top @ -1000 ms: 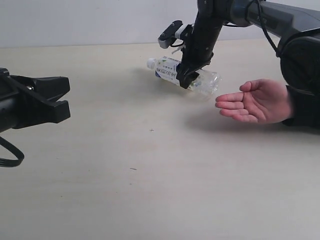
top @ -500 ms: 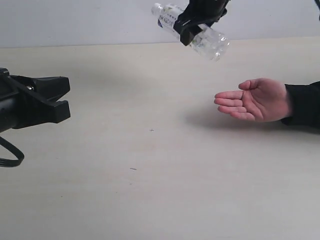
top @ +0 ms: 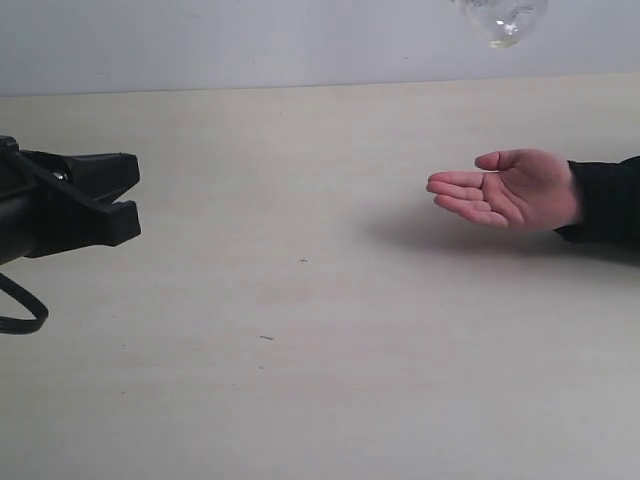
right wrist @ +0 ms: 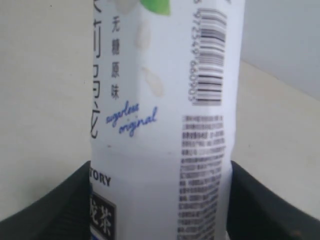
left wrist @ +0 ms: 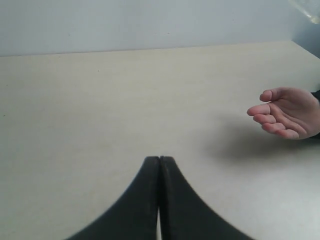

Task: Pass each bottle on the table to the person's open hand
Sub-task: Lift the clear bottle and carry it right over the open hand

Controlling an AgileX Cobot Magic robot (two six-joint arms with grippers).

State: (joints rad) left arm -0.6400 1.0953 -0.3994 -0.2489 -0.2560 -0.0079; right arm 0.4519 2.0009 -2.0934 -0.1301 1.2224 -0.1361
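Note:
A clear bottle with a white, green and blue label (right wrist: 160, 125) fills the right wrist view, with my right gripper (right wrist: 160, 210) shut on it, a black finger on each side. In the exterior view only the bottle's clear bottom end (top: 500, 20) shows at the top edge, high above the table (top: 300, 380); the right gripper itself is out of that frame. The person's open hand (top: 505, 188) is held palm up at the right, below the bottle, and the hand (left wrist: 285, 112) also shows in the left wrist view. My left gripper (left wrist: 159, 159) is shut and empty, low at the left (top: 120, 195). No other bottles are in view.
A pale wall (top: 250, 40) bounds the table at the back. The person's dark sleeve (top: 605, 205) lies at the right edge. A black cable (top: 25, 310) loops under the left arm.
My right arm has lifted the bottle from the table up and to the right, almost out of the exterior view. The hand has shifted slightly upward. The left gripper has not moved.

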